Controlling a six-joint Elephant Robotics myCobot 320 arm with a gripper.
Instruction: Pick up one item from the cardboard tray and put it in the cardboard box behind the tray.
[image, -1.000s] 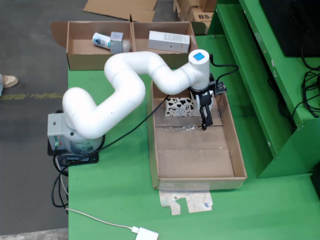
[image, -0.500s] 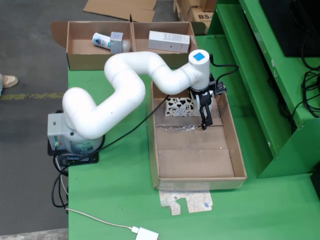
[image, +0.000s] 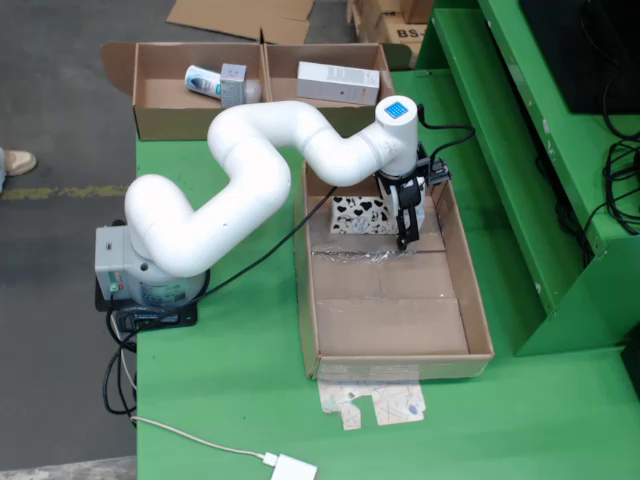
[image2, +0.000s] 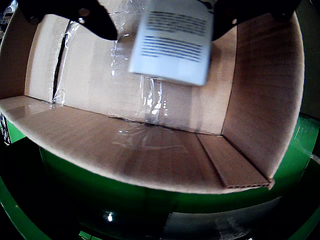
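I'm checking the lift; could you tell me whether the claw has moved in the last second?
Yes. The claw has shifted slightly up-frame, away from the tape strip.

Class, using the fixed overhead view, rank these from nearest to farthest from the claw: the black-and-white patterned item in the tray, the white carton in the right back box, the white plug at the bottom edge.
Measured from the claw:
1. Black-and-white patterned item, just to its left in the tray.
2. White carton, up in the right back box.
3. White plug, at the bottom edge, lower left.
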